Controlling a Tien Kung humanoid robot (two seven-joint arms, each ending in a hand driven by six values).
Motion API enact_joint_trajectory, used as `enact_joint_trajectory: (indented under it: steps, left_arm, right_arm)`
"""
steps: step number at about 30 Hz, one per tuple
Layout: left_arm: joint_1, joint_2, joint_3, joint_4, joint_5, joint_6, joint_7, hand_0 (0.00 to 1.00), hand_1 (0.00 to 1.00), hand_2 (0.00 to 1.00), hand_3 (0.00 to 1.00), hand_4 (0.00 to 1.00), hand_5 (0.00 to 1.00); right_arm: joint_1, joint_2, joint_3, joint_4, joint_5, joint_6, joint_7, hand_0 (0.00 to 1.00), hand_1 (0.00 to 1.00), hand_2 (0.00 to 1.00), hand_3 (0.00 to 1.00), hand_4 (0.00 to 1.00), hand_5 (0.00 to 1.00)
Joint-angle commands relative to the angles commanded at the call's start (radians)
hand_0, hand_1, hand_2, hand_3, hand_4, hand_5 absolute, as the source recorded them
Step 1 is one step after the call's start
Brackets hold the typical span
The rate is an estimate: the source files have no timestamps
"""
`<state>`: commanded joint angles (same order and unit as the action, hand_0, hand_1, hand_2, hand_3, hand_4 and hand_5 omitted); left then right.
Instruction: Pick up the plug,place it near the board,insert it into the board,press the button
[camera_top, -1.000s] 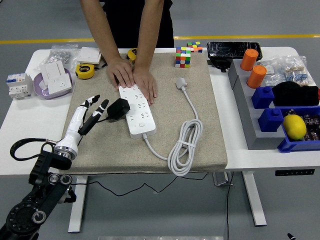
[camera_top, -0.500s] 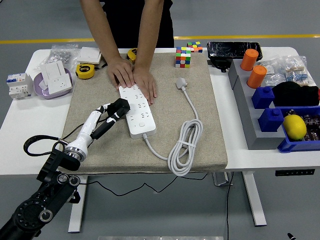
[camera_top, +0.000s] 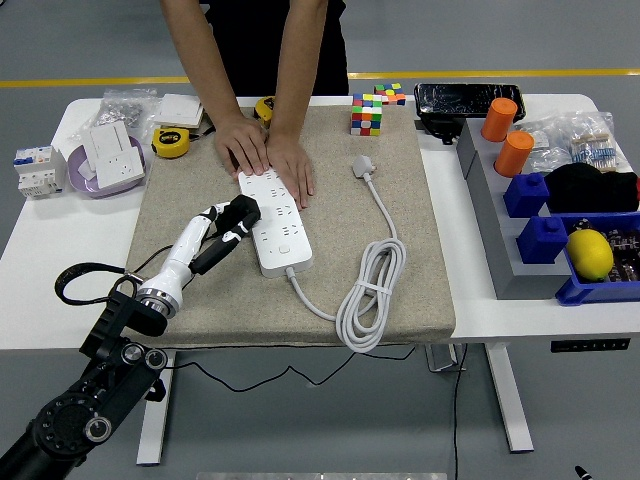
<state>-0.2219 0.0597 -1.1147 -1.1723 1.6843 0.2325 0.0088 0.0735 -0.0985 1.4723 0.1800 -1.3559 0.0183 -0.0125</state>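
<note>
A black plug (camera_top: 241, 212) lies on the beige mat just left of the white power strip (camera_top: 273, 220). My left hand (camera_top: 222, 228) reaches in from the lower left and its fingers are curled around the plug, which touches or nearly touches the strip's left edge. The strip's button (camera_top: 284, 249) is near its front end. A person at the far side presses both hands (camera_top: 265, 155) flat on the strip's far end. My right hand is out of view.
The strip's white cable (camera_top: 372, 285) coils on the mat to the right, ending in a white plug (camera_top: 362, 166). A Rubik's cube (camera_top: 366, 113) stands at the mat's back. A tape measure (camera_top: 170, 142) and a purple bowl (camera_top: 90, 180) are at the left, bins (camera_top: 560, 240) at the right.
My left hand moved right and forward to the black plug and closed its fingers on it. The plug stayed at the strip's left edge. The person's hands stayed still.
</note>
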Motion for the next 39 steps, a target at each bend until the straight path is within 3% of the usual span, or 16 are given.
enact_joint_trajectory:
  steps: [25, 39]
  left_arm:
    - [-0.052, 0.008, 0.052, 0.01, 0.057, -0.011, 0.021, 0.981, 0.963, 0.902, 0.87, 0.903, 0.998]
    - [-0.105, 0.028, 0.105, 0.019, 0.197, -0.037, 0.068, 0.986, 0.957, 0.889, 0.866, 0.906, 0.998]
  right_arm:
    - [0.003, -0.003, -0.012, 0.0, 0.004, 0.0, -0.004, 0.903, 0.787, 0.77, 0.791, 0.998, 0.957]
    - [0.004, -0.004, -0.017, 0.0, 0.008, -0.001, -0.007, 0.903, 0.786, 0.77, 0.791, 0.998, 0.972]
